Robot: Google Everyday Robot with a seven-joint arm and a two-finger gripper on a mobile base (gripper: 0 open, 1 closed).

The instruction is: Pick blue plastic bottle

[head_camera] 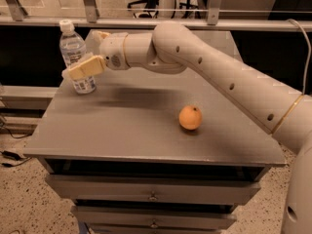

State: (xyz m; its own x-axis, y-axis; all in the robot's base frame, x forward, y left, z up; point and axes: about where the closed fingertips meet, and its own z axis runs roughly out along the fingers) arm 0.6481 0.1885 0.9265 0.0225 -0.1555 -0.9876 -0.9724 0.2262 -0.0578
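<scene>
The blue plastic bottle (71,47), clear and ribbed with a white cap and pale label, stands upright at the far left corner of the grey cabinet top (146,135). My gripper (81,53) has reached it from the right, with the jaws open. The near finger (84,67) crosses in front of the bottle's lower half, and the far finger (100,35) sits behind and to its right. The bottle stands on the surface between them. An orange (190,117) lies near the middle right of the top, well apart from the gripper.
The cabinet has drawers (153,194) below its front edge. A metal rail (146,22) runs behind the cabinet. My arm (219,77) stretches across the top from the right. A cable (12,155) lies on the speckled floor at left.
</scene>
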